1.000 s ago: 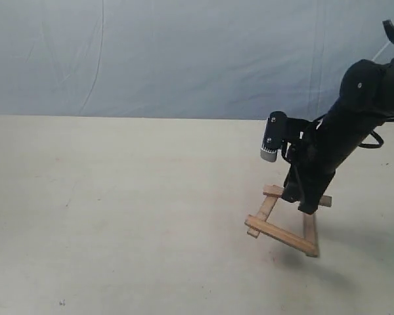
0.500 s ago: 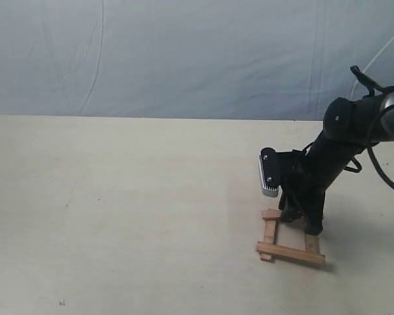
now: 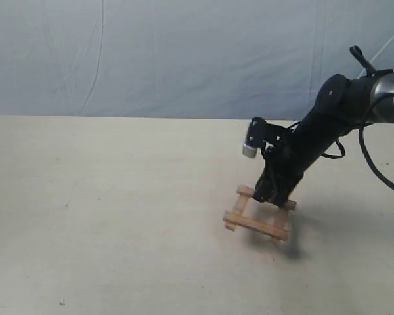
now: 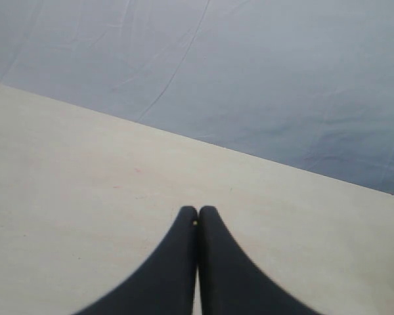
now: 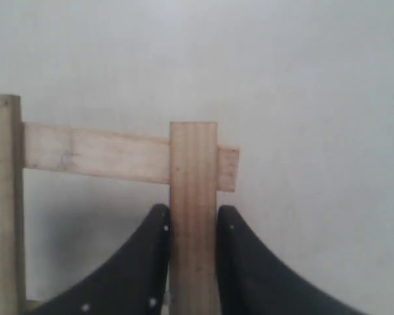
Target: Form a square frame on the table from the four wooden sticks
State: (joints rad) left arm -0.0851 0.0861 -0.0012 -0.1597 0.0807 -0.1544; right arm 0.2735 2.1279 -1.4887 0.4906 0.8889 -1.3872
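The four wooden sticks form a square frame (image 3: 257, 224) with overlapping ends, right of the table's (image 3: 118, 216) middle. It hangs tilted, with a shadow on the table under it. My right gripper (image 3: 274, 197) is shut on one side stick (image 5: 194, 197); that stick lies over a cross stick (image 5: 111, 154), and a third stick (image 5: 2, 197) runs along the edge of the right wrist view. The black fingers (image 5: 159, 226) press on both sides of the held stick. My left gripper (image 4: 197, 213) is shut on nothing above bare table and is out of the exterior view.
A blue-grey backdrop (image 3: 184, 52) stands along the table's far edge. The right arm (image 3: 335, 111) slants in from the upper right, trailing a black cable (image 3: 374, 167). A small grey wrist camera (image 3: 250, 146) juts out beside the gripper.
The right gripper has carried the whole frame leftward and away from the near edge, and the frame has turned and tilted. The arm swung left with it.
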